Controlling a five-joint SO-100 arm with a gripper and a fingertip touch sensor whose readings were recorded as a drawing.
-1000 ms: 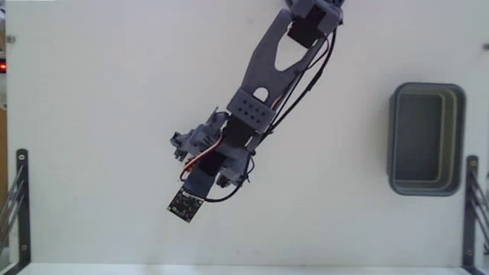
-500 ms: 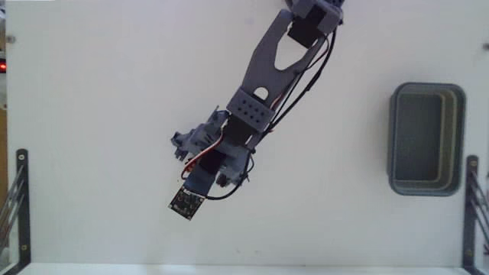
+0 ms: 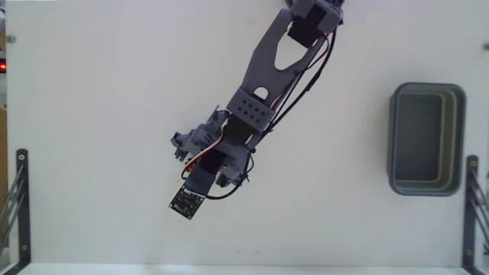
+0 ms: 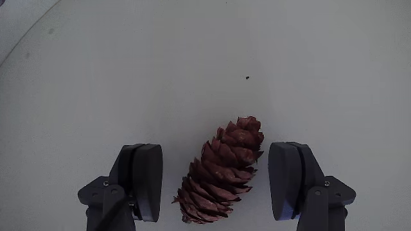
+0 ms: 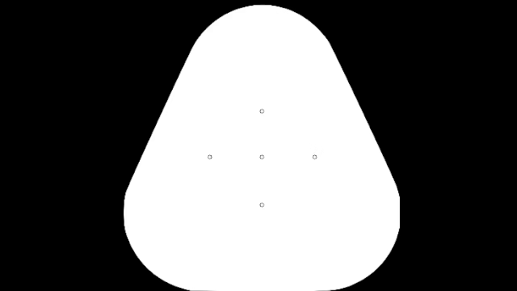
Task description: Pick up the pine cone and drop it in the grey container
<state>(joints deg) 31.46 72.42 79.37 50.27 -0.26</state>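
Fixed view, from above: the arm (image 3: 260, 92) reaches from the top edge down and to the left over the white tabletop (image 3: 92, 114), w/ its wrist camera board (image 3: 183, 203) at the low end; the gripper and the cone are hidden under the arm here. The grey container (image 3: 425, 139) sits on the tabletop well to the right of the arm, near the right edge, upright, long side running top to bottom, stepped rim visible, interior showing nothing but its own floor. Black metal brackets (image 3: 18, 200) stand at the lower left and lower right corners. Wrist view: the gripper (image 4: 218, 183) is spread wide, its two dark fingers (image 4: 144, 179) standing on either side of the pine cone (image 4: 221, 172). The cone lies flat on the tabletop, reddish-brown, scales overlapping, long axis tilted, w/ the narrower tip pointing up and to the right and the broader end toward the bottom edge. Relative to the cone: left finger is clearly apart, w/ a strip of bare tabletop between; right finger is nearer to the cone's upper end, but a thin gap still shows, so no contact on either side. The cone sits approx. centred between the fingers, slightly closer to the right one. A small dark speck (image 4: 247, 79) marks the tabletop above the cone. The cone is therefore on the tabletop, ungrasped, far from the container.
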